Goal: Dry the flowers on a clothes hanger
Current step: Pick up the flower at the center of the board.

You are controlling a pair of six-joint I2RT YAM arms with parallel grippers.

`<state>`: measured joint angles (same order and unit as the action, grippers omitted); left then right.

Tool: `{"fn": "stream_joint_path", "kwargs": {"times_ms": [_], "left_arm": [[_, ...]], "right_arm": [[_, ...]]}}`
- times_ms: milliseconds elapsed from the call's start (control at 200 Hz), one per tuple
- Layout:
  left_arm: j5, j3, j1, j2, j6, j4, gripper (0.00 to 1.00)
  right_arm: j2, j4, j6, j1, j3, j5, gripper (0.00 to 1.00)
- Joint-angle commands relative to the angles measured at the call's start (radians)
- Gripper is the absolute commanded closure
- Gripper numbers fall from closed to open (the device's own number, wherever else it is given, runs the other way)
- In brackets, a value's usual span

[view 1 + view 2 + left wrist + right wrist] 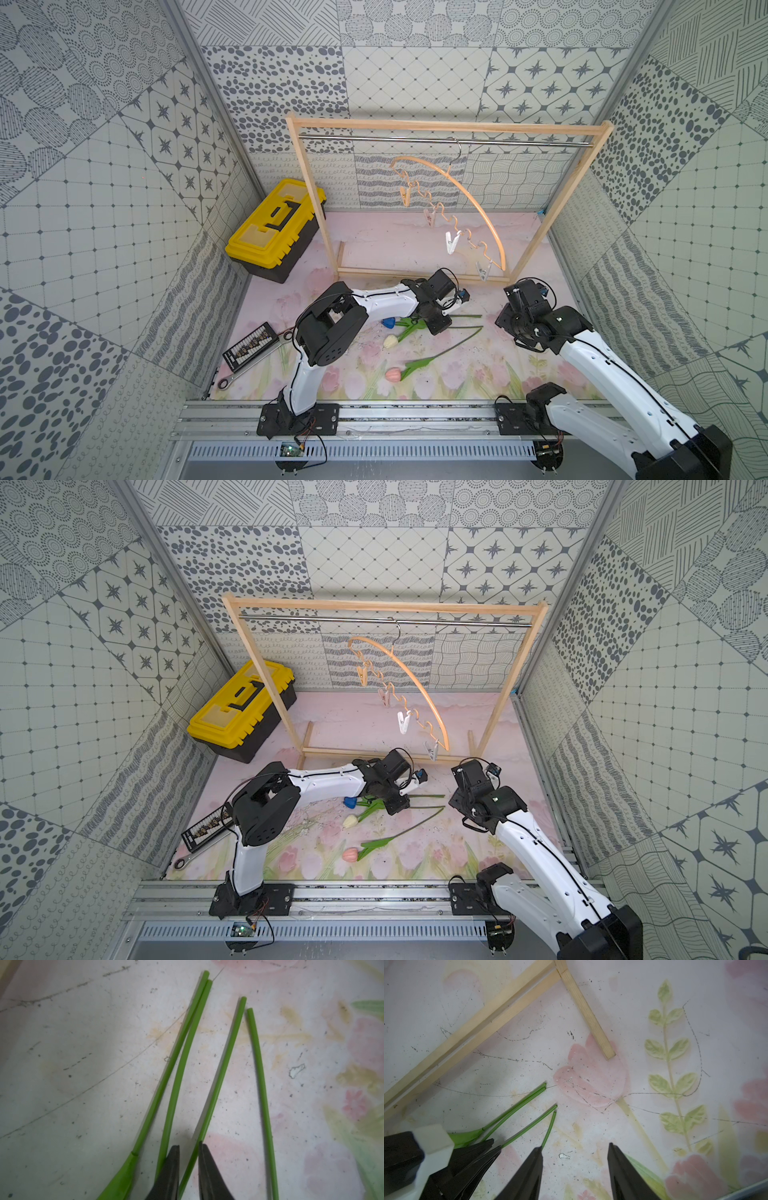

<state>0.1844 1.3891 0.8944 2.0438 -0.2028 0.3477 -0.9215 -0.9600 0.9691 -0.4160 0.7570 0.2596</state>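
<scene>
Three flowers lie on the mat in both top views: blue head (388, 323), cream head (390, 341), pink head (392, 375). Their green stems fan out toward the right. The yellow-orange head is hidden. My left gripper (437, 326) is down over the stems. In the left wrist view its jaws (188, 1145) stand narrowly open, with one stem (218, 1084) running slantwise through the gap. The clothes hanger (484, 214) hangs tilted from the rod, its clothespins empty. My right gripper (574, 1146) hovers open beside the stem ends with nothing between its fingers.
A light-wood frame (449, 126) with a metal rod stands at the back, and its base foot (588, 1014) lies close to my right gripper. A yellow toolbox (274, 228) sits at back left. A black bit case (249, 347) and a wrench (249, 365) lie at front left.
</scene>
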Motion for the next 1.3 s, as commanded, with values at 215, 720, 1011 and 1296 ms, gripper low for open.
{"fn": "stream_joint_path", "kwargs": {"times_ms": [215, 720, 1011, 1296], "left_arm": [[0.027, 0.060, -0.038, -0.044, -0.079, 0.052, 0.66], [0.073, 0.130, -0.052, 0.048, -0.104, 0.082, 0.68], [0.096, 0.156, -0.037, 0.080, -0.107, 0.094, 0.71], [0.048, 0.168, -0.026, 0.106, -0.108, 0.106, 0.85]], "right_arm": [[0.009, 0.053, -0.014, -0.003, -0.012, -0.020, 0.44], [0.003, 0.070, -0.021, -0.004, -0.022, -0.024, 0.44], [0.009, 0.066, -0.021, -0.004, -0.022, -0.026, 0.44], [0.013, 0.063, -0.023, -0.003, -0.018, -0.030, 0.45]]}}
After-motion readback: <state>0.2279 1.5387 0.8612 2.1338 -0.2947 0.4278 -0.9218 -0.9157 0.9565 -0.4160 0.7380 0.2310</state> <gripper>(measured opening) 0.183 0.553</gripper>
